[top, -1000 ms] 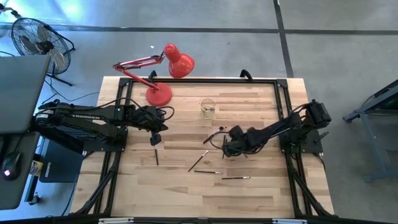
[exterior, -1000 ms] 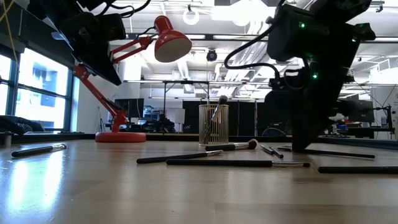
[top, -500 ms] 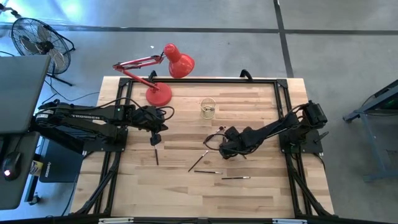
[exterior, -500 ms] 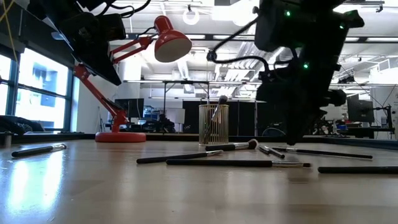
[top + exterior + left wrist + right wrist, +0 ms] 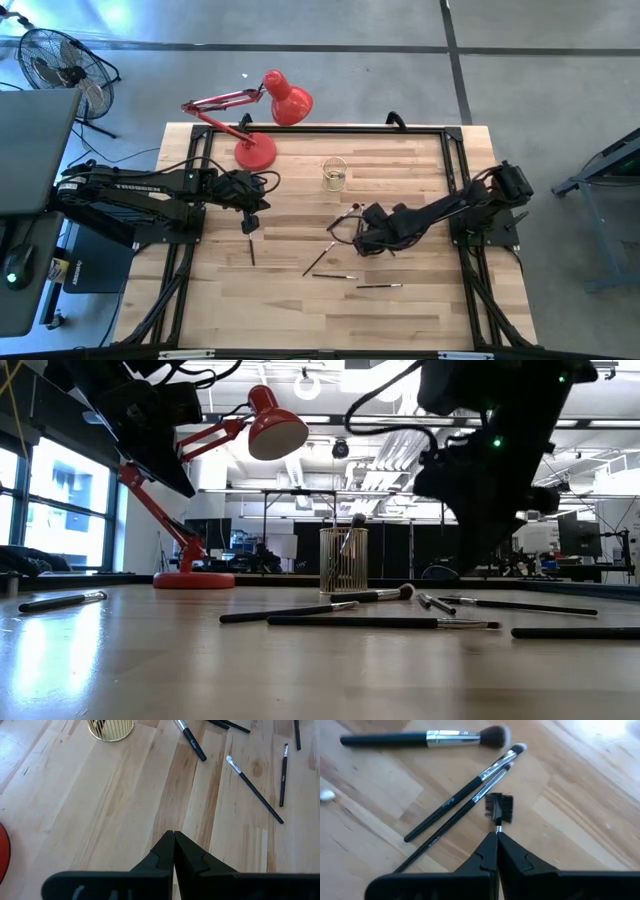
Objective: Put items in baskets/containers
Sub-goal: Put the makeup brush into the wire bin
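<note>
A small gold wire cup (image 5: 334, 175) stands on the wooden table (image 5: 420, 160) behind its middle, with a brush standing in it (image 5: 350, 535). Several thin brushes lie flat on the table: one (image 5: 252, 250) at the left, others (image 5: 320, 260) (image 5: 380, 286) nearer the front, and more (image 5: 465, 792) under my right gripper. My right gripper (image 5: 362, 240) hangs above those, shut and empty over a small brush with a comb-like head (image 5: 499, 807). My left gripper (image 5: 251, 225) hangs shut and empty (image 5: 173, 840) over bare wood at the left. The small brush lies on the table below my right gripper's fingertips. The fingers slant steeply down at it from the table's right side. The head lies on the table, below the fingertips.
A red desk lamp (image 5: 270, 110) stands at the table's far left, its base (image 5: 255, 152) close to the cup. A big soft-tipped brush (image 5: 425, 739) lies beside the two thin ones. Bare wood lies between the cup and my left gripper.
My right gripper has risen from the table among the brushes and drawn a little toward the table's left, and is now above the small brush. The other brushes lie as before.
</note>
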Tool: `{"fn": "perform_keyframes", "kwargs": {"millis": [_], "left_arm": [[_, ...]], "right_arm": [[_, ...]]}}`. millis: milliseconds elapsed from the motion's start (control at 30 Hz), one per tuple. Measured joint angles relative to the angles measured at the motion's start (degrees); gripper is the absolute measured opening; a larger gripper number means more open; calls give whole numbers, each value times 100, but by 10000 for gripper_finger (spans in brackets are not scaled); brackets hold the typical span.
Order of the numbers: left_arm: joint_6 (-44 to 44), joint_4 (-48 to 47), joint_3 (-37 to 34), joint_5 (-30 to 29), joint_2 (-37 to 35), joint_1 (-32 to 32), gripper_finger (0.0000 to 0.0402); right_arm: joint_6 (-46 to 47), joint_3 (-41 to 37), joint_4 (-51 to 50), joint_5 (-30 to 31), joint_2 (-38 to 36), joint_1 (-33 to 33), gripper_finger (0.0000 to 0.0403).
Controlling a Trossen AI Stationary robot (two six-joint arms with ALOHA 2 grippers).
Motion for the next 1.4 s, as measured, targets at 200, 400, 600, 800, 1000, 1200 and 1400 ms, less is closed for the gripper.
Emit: {"fn": "perform_keyframes", "kwargs": {"millis": [200, 400, 600, 800, 1000, 1200, 1400], "left_arm": [[0, 57, 0, 0, 0, 0, 0], [-45, 289, 0, 0, 0, 0, 0], [-559, 596, -2, -26, 0, -49, 0], [-1390, 1046, 0, -653, 183, -513, 0], [-1813, 1171, 308, -1172, 772, -1050, 0], [-2446, 571, 861, -1263, 1335, -1315, 0], [-4707, -1226, 1192, -1235, 1558, -1382, 0]], "right_arm": [[469, 0, -388, -149, -543, 0, 0], [474, 0, -893, -478, -1077, 30, 0], [388, 0, -1063, -459, -1245, 106, 0], [-333, -56, -1194, -492, -1251, 116, 0], [-543, -631, -1133, -963, -1398, 234, 0], [-282, -1274, -569, -962, -1889, 602, 0], [-274, -1869, 413, -755, -2423, 813, 0]]}}
